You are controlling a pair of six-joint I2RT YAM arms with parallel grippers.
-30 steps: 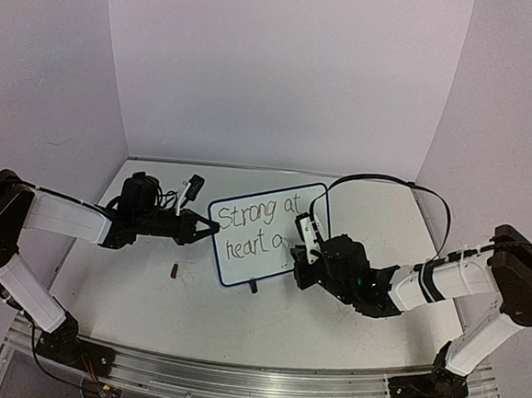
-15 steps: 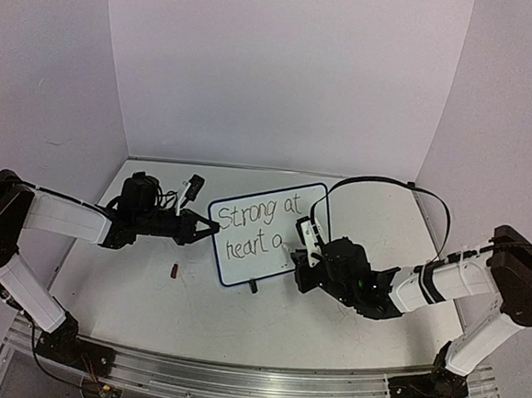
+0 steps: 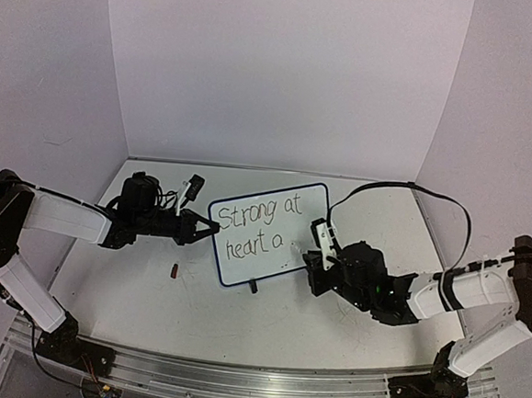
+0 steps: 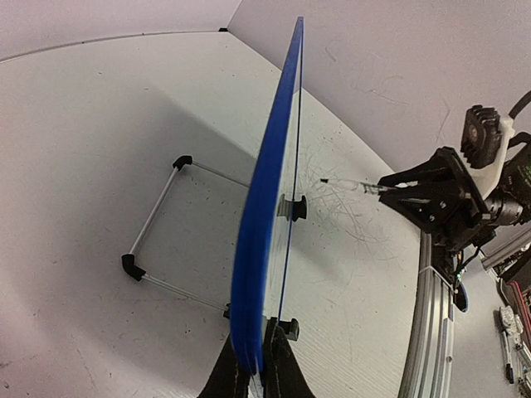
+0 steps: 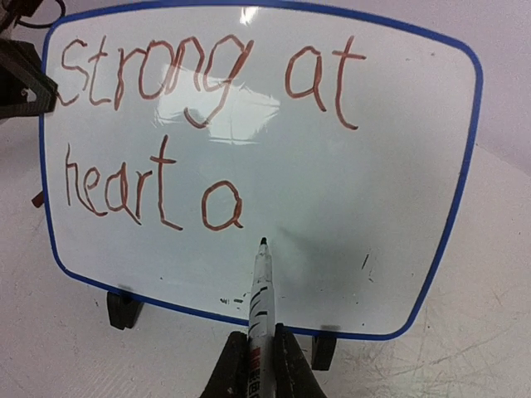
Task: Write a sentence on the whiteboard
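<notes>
Red cap (image 3: 175, 269) nr whiteboard (image 3: 257, 265); L end effector (image 4: 253, 369) clamps its edge, R end effector (image 5: 253, 363) clamps marker (image 5: 261, 290).

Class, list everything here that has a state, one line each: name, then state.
whiteboard: standing upright, partly written, gripped at one edge.
sentence: unfinished, reads "Strong at heart a".
marker: uncapped, tip pointing at the board just after the "a"; contact unclear.
left gripper: shut on the whiteboard's edge.
right gripper: shut on the marker.
small dark piece: lying loose, apart from the board.
</notes>
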